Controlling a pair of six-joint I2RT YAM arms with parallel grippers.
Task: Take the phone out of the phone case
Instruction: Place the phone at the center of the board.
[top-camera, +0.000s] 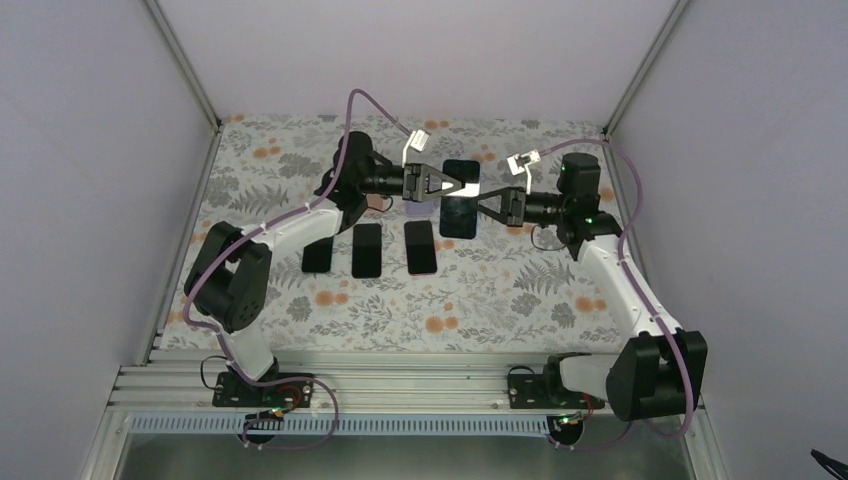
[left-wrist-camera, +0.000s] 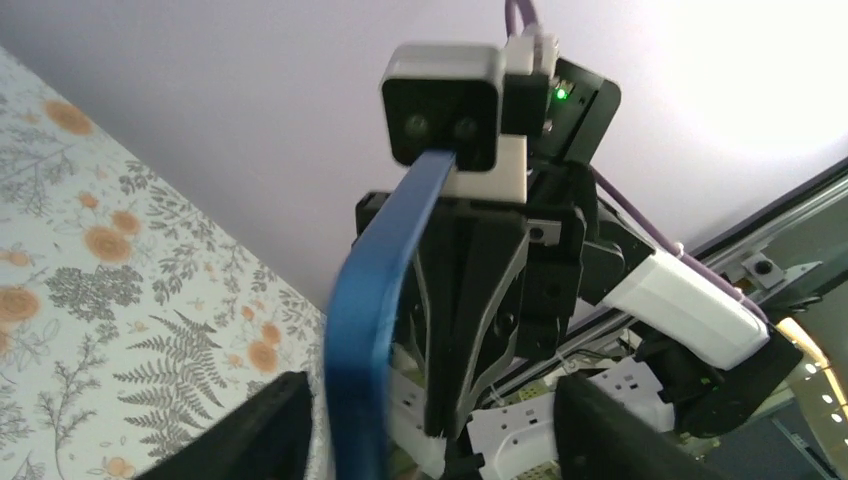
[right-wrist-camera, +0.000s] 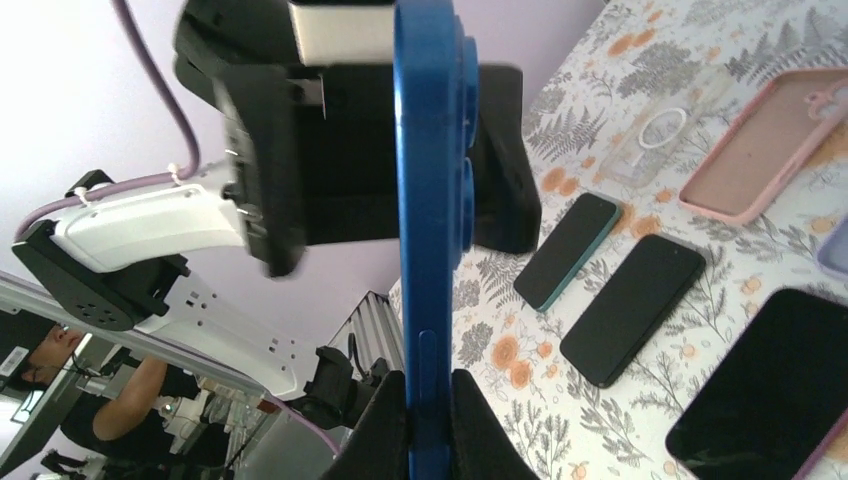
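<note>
A blue phone case (right-wrist-camera: 425, 200) is held flat in the air, and my right gripper (right-wrist-camera: 428, 420) is shut on its right edge. From above, the phone case (top-camera: 457, 220) shows a dark face with a blue rim, between the two grippers over the far middle of the table. My left gripper (top-camera: 466, 188) reaches in from the left. In its own wrist view the left gripper (left-wrist-camera: 435, 440) is open, its fingers (left-wrist-camera: 265, 430) wide apart, with the blue case (left-wrist-camera: 365, 320) passing near the left finger. I cannot tell whether the phone sits in the case.
Three dark phones (top-camera: 367, 250) lie in a row left of centre on the floral table cloth (top-camera: 480, 300). A pink case (right-wrist-camera: 760, 140) and a clear case (right-wrist-camera: 660, 135) lie beyond them. Walls enclose the left, right and back.
</note>
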